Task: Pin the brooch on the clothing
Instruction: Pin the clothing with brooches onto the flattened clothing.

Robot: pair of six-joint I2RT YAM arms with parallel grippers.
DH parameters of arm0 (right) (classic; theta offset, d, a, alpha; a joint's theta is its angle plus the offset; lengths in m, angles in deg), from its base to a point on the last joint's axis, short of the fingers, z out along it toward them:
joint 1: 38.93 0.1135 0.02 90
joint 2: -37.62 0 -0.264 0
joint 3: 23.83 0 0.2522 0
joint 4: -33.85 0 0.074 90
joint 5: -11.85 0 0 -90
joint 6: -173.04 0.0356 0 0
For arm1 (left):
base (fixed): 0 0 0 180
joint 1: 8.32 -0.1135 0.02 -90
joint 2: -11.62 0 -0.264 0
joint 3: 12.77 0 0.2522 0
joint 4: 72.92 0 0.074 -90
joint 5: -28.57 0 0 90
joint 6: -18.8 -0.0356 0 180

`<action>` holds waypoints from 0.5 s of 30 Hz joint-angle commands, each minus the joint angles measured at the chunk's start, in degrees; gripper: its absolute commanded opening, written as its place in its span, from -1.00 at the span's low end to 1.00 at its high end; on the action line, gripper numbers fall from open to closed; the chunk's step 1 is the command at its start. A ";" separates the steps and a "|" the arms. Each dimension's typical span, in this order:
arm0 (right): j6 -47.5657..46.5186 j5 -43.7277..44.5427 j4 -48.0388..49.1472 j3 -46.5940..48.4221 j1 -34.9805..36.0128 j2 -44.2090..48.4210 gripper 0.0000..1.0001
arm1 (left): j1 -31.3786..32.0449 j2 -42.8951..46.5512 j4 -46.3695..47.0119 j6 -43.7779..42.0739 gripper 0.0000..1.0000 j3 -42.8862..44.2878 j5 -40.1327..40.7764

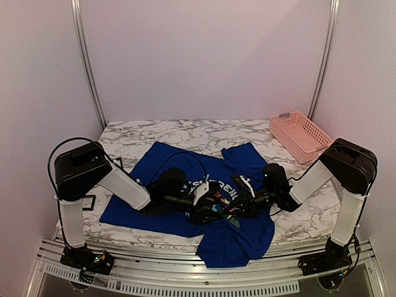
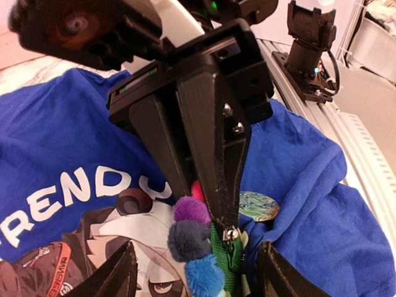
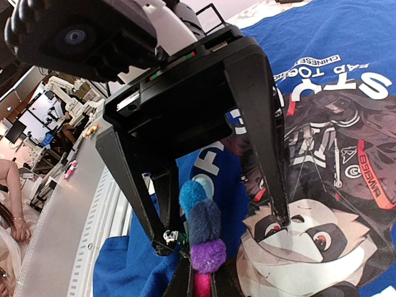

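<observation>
The clothing (image 1: 161, 167) is a royal-blue T-shirt spread on the marble table, its cartoon print facing up (image 2: 55, 142) (image 3: 346, 37). The brooch (image 2: 192, 241) (image 3: 204, 229) is a row of fuzzy pink, purple, dark-blue and light-blue petals on a green strip. It hangs just over the print. My right gripper (image 3: 201, 281) (image 2: 219, 223) is shut on its pink end. My left gripper (image 2: 195, 272) (image 3: 221, 234) is open, one finger on each side of the brooch, not touching it. Both grippers meet over the chest print (image 1: 223, 207).
A round patterned disc (image 2: 258, 206) lies on the shirt beside the brooch. A pink lattice basket (image 1: 300, 133) stands at the back right. A small black frame (image 1: 90, 202) sits near the left arm. The shirt's front part lies over the table's front rail (image 1: 185, 272).
</observation>
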 commanded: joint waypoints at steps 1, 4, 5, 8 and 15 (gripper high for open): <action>0.62 -0.32 -1.05 0.74 -0.03 0.32 -1.00 | 1.08 -0.57 0.04 0.26 0.27 0.51 2.30; 0.77 -0.27 -0.96 0.74 -0.06 0.28 -1.00 | 1.30 -0.43 0.27 0.42 0.17 0.33 3.03; 0.79 -0.27 -0.88 0.74 -0.03 0.31 -1.00 | 1.35 -0.35 0.25 0.46 0.13 0.33 3.10; 1.00 -0.19 -0.83 0.65 -0.07 0.32 -1.00 | 1.48 -0.58 0.88 0.25 0.08 0.24 3.11; 1.11 0.00 -0.70 0.47 -0.13 0.49 -1.00 | 1.27 -0.33 1.58 0.46 -0.05 -0.11 3.20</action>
